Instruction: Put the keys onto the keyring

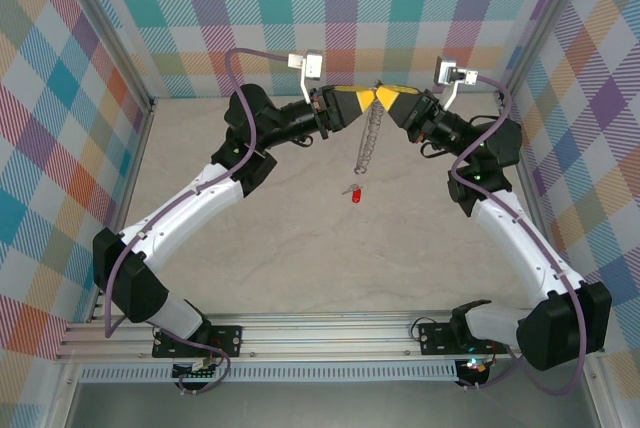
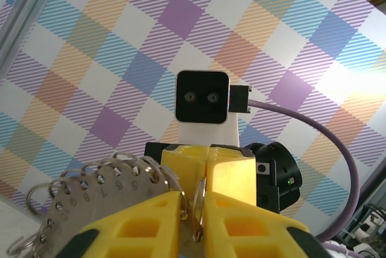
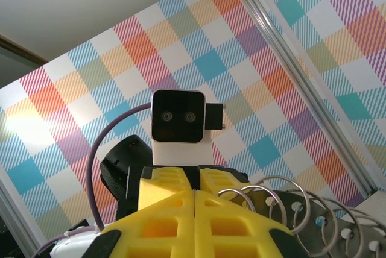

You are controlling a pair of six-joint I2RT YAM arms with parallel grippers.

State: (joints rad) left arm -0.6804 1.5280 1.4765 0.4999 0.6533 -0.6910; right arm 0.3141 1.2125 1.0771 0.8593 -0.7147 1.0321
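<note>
Top external: both arms meet tip to tip high over the far side of the table (image 1: 300, 258). The keyring (image 1: 367, 143) hangs edge-on from where they meet. Left gripper (image 1: 366, 99) is closing on a wire loop of the keyring, clear in the left wrist view. Right gripper (image 1: 386, 99) has its jaws pressed together with no gap; can't tell if any wire is caught between them. The key (image 1: 351, 192), red tag on, lies on the table just below the ring, apart from it

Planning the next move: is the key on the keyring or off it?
Off. The key lies loose on the table, apart from the keyring, which hangs from where the two grippers meet.
</note>
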